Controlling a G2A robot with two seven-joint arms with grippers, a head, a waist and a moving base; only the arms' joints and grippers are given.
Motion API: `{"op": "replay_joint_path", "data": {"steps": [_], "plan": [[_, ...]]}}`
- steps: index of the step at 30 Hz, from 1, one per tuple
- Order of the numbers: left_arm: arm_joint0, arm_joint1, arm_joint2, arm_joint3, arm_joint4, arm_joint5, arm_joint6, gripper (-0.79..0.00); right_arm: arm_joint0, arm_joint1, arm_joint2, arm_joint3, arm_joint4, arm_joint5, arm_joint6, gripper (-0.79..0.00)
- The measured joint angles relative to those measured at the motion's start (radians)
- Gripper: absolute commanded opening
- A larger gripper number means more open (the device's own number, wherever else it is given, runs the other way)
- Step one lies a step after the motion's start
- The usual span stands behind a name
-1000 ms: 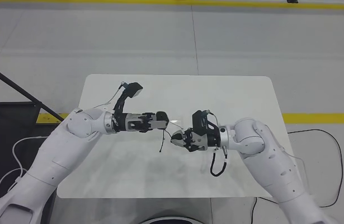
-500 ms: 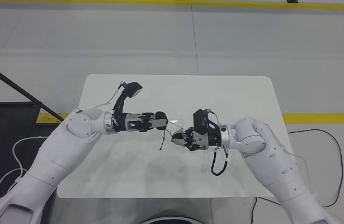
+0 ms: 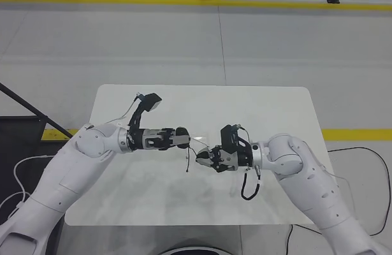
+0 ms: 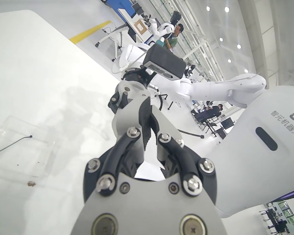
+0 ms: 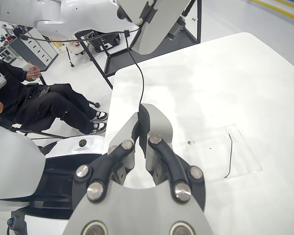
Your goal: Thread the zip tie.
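A thin black zip tie (image 3: 188, 162) is held above the white table (image 3: 266, 108) between my two grippers. My left gripper (image 3: 185, 138) is shut on one part of it. My right gripper (image 3: 201, 159) faces it closely and is shut on another part. In the right wrist view the strap (image 5: 142, 81) rises from my right gripper (image 5: 140, 113) to a small block beside the left gripper (image 5: 147, 18). A loose end (image 4: 189, 134) sticks out beyond my left gripper (image 4: 148, 113). I cannot tell whether the strap passes through the head.
A clear flat tray (image 5: 245, 165) lies on the table under the grippers with a second black zip tie (image 5: 230, 152) in it, also seen in the left wrist view (image 4: 12, 144). A small brown scrap (image 4: 31, 183) lies beside the tray.
The hanging end of the zip tie has swung slightly to the right. My left gripper has closed, my right has stayed shut, and both have stayed almost still.
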Motion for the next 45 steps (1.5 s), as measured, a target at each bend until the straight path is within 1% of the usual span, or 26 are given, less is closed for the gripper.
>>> {"op": "replay_joint_path", "data": {"steps": [6,15,24,35,45], "plan": [[0.006,0.004,-0.021,0.016,-0.006,-0.023,0.023,-0.785,-0.032,0.026,0.003,-0.060,0.029,0.000,-0.006,-0.785],[0.027,0.013,-0.039,0.000,-0.009,-0.032,0.032,-0.785,-0.089,0.096,0.012,-0.196,0.085,0.000,0.001,-0.785],[0.036,0.020,-0.052,-0.008,-0.016,-0.039,0.039,-0.785,-0.123,0.166,0.003,-0.294,0.092,0.000,-0.038,-0.785],[0.043,0.027,-0.059,-0.009,-0.029,-0.044,0.044,-0.785,-0.132,0.243,-0.037,-0.366,0.008,0.000,-0.176,-0.785],[0.042,0.031,-0.057,-0.007,-0.037,-0.048,0.048,-0.785,-0.084,0.300,-0.128,-0.368,-0.102,0.000,-0.345,-0.785]]}}
